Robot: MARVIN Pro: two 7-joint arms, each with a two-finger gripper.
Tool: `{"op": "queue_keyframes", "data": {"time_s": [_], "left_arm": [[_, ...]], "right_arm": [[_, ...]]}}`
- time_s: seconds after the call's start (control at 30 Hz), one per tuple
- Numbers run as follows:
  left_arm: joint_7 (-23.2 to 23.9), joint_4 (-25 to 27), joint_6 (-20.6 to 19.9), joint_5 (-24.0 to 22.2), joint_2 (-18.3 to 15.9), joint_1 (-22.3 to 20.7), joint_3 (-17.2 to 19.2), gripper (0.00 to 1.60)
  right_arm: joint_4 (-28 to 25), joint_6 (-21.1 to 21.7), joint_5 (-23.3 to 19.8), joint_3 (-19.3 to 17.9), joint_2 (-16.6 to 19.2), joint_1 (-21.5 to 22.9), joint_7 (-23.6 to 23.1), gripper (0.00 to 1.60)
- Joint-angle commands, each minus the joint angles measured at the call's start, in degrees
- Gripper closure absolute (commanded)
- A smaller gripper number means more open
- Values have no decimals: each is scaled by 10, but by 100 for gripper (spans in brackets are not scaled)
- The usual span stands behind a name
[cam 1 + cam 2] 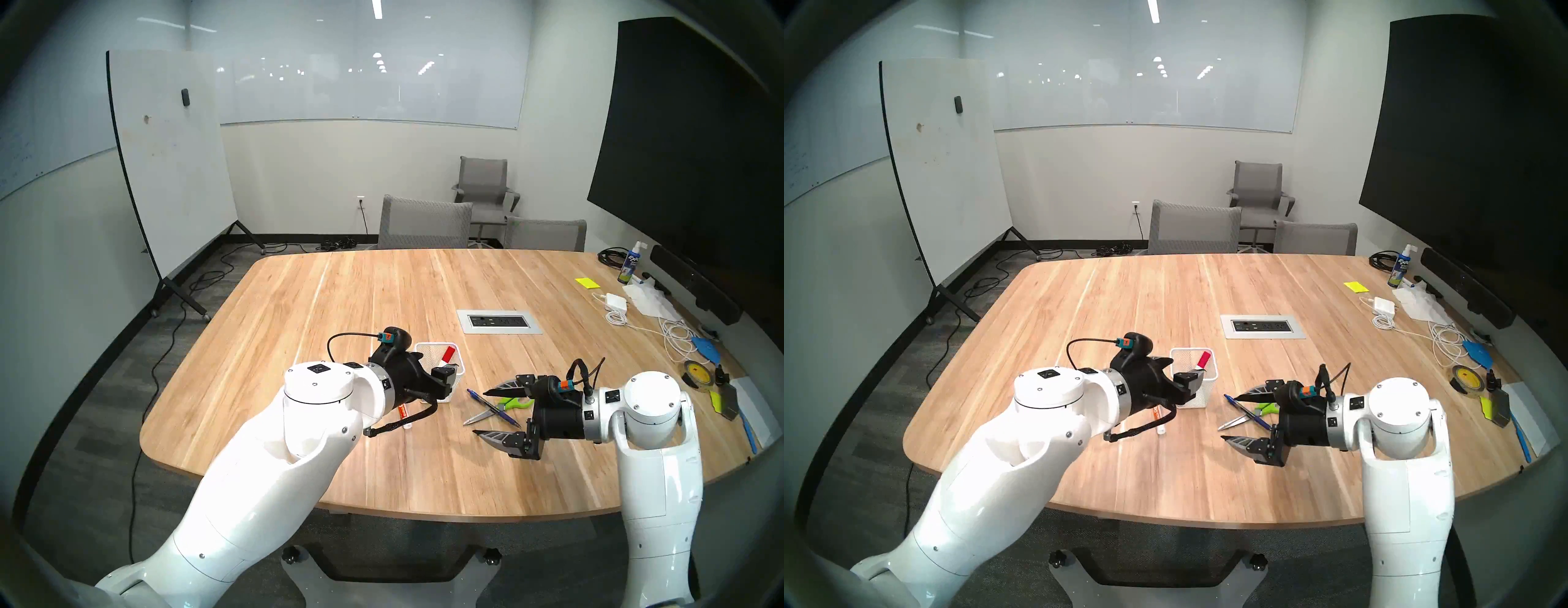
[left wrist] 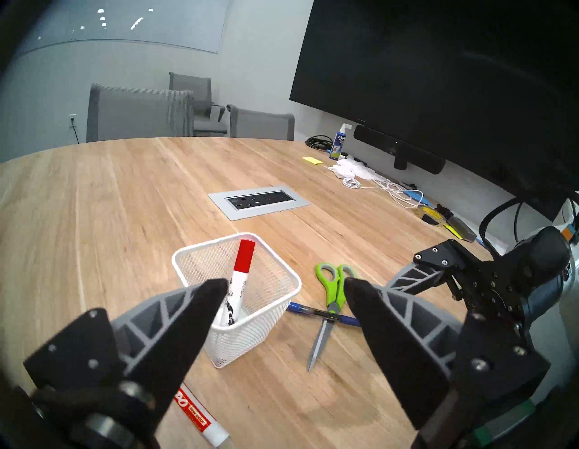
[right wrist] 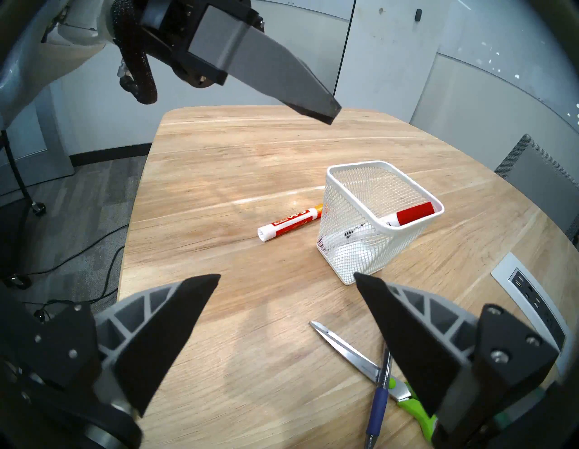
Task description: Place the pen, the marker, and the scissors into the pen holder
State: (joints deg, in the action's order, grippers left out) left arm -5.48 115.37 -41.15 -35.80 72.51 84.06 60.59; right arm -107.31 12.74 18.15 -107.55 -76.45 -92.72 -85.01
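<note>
One red-capped marker (image 2: pixel 238 283) leans inside the white mesh pen holder (image 2: pixel 275 301); both claws, left (image 2: pixel 285 290) and right (image 3: pixel 286 279), hang spread and empty, while scissors (image 2: pixel 330 301) and blue pen (image 2: pixel 313 312) lie crossed on the tabletop (image 2: pixel 125 219).

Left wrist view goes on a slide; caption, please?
Open left gripper above pen holder containing red-capped marker; scissors crossing pen alongside.
</note>
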Motion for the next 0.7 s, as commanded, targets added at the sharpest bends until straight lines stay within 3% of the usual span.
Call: {"op": "queue_keyframes", "data": {"time_s": [0.0,0.4,0.67], "left_arm": [[-45,38,0,4,29,24,0,14],[-126,56,-35,-7,61,49,-2,18],[-142,61,-44,-13,65,54,-3,23]], "right_arm": [[-8,0,-3,-1,1,5,0,0],[-8,0,-3,-1,1,5,0,0],[-8,0,-3,-1,1,5,0,0]]}}
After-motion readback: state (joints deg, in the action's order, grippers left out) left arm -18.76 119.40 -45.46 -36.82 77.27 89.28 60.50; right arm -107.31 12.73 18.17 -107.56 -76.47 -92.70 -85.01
